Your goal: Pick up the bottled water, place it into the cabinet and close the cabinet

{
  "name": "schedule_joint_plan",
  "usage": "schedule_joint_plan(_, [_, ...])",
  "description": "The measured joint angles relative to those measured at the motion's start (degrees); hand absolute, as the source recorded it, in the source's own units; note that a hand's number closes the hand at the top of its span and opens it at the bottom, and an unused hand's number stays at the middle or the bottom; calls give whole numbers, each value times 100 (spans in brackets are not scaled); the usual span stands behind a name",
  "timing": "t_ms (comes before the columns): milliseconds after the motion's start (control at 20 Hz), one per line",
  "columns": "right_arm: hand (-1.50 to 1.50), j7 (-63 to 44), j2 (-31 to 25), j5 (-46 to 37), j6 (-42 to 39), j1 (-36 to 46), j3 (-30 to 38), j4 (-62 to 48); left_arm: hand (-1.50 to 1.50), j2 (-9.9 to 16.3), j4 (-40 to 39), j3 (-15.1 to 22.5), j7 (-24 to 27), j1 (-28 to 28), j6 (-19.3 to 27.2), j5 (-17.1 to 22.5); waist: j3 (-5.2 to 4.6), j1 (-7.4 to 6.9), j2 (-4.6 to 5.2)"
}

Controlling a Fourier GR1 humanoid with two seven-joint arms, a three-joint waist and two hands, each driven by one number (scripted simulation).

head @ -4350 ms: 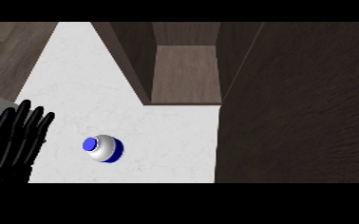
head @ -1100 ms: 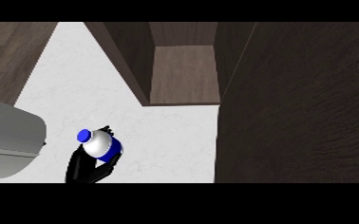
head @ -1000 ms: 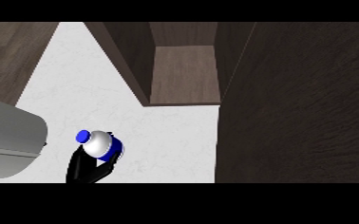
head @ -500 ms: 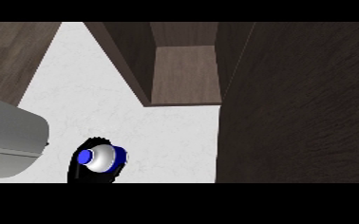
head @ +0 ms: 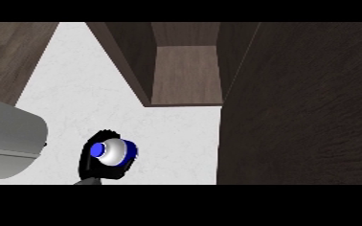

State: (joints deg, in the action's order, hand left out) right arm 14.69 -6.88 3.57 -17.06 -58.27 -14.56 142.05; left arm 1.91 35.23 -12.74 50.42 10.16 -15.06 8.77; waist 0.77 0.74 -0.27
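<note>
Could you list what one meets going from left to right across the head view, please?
Grey forearm at the left edge → bottled water, wrapped by a black hand → open cabinet interior → dark cabinet door.

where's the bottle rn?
Head view, lower left: the bottle is held in a black hand over the white counter, below and left of the open cabinet.

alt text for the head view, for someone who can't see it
A black hand curls round a white bottle with a blue cap, low left over the white counter. The open wooden cabinet lies beyond it, its dark door filling the right side. A grey forearm shows at the left edge.
</note>
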Motion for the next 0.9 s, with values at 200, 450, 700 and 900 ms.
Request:
schedule_joint_plan(200, [-150, 27, -20, 9, -19, -63, 29, 16, 150, -103, 45, 511, -166, 143, 23, 441, -46, 13, 2])
schedule_joint_plan(450, [-150, -69, 4, 5, 1, 9, -34, 6, 150, -164, 661, 1293, -760, 338, 413, 1110, -67, -9, 1])
schedule_joint_plan(700, [-150, 79, 60, -1, -6, -114, -89, 2, 150, -183, 1581, 1937, -1525, 420, 1114, 1520, -71, -8, -7])
schedule_joint_plan(900, [-150, -56, 45, 23, 27, 68, 48, -11, 150, -188, 2029, 2461, -1748, 665, 1966, 1473, -73, -14, 6])
